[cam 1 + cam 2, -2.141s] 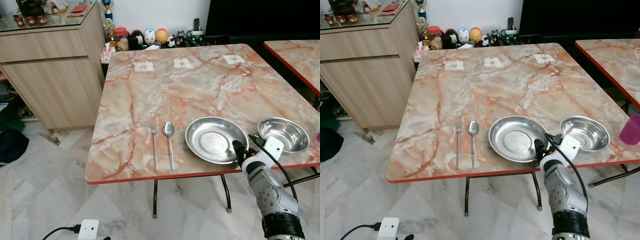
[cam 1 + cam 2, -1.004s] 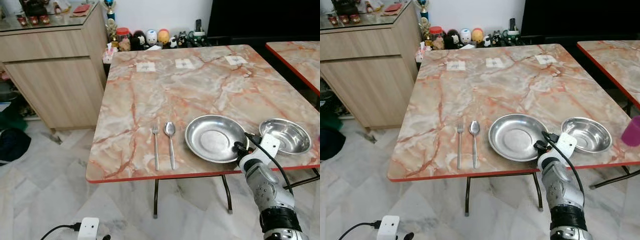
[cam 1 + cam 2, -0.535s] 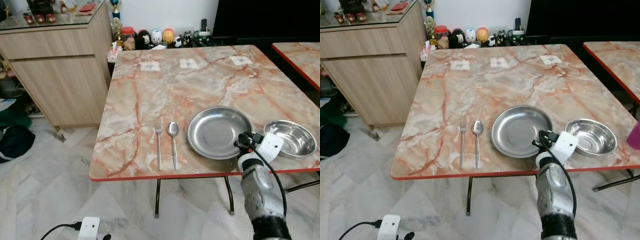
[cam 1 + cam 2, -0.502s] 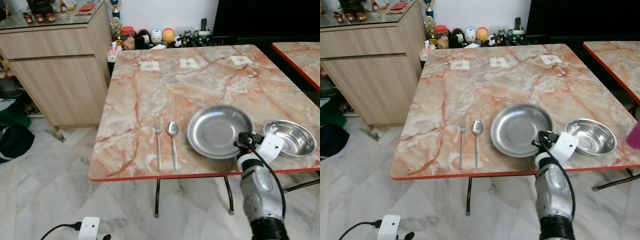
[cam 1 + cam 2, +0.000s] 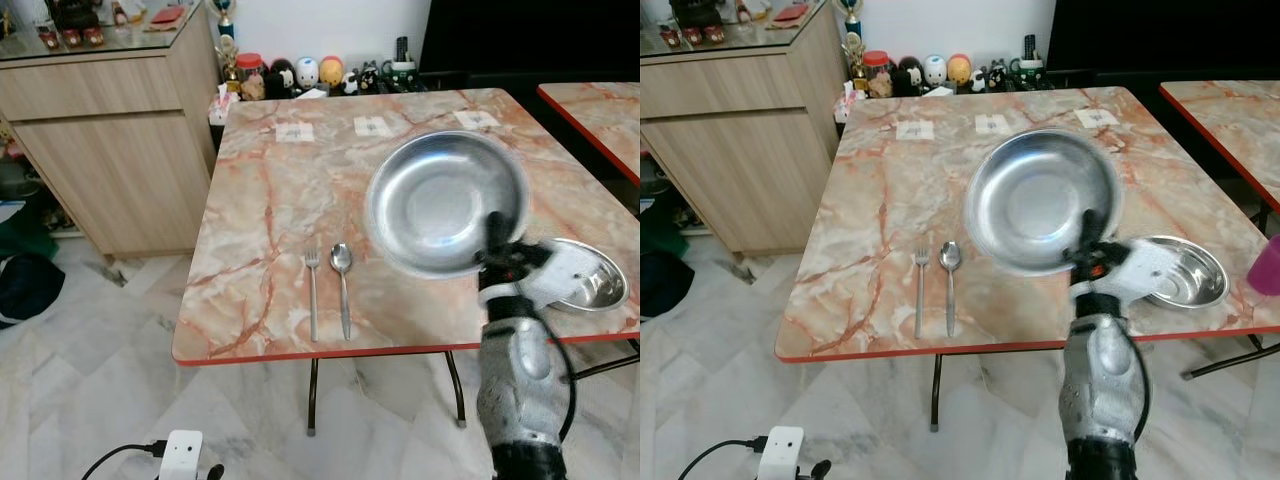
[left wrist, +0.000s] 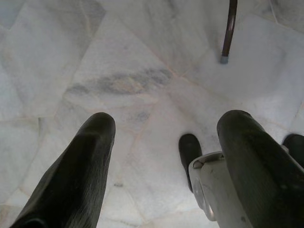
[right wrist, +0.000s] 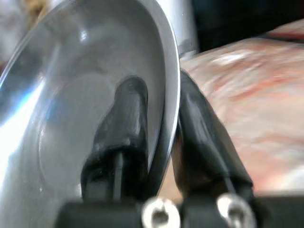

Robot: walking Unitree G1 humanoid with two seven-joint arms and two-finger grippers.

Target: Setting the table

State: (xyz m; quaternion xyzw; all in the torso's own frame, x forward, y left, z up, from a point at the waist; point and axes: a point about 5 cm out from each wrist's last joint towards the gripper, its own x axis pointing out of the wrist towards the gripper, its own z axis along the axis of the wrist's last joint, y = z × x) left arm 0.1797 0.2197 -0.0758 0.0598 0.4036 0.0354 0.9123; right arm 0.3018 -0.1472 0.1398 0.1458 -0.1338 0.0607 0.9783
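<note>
My right gripper is shut on the near rim of a round steel plate. It holds the plate tilted in the air above the marble table. In the right wrist view the plate's rim sits pinched between the two black fingers. A fork and a spoon lie side by side near the table's front edge, left of the plate. A steel bowl rests on the table at the front right. My left gripper hangs open over the floor.
A wooden cabinet stands left of the table. Small figurines and jars line the wall behind it. A second marble table is at the right, with a pink cup near it. A white camera housing sits on my left arm, above the floor.
The plate, only slightly tilted half a second ago, is now lifted and tilted up in my right gripper. The arm has risen with it.
</note>
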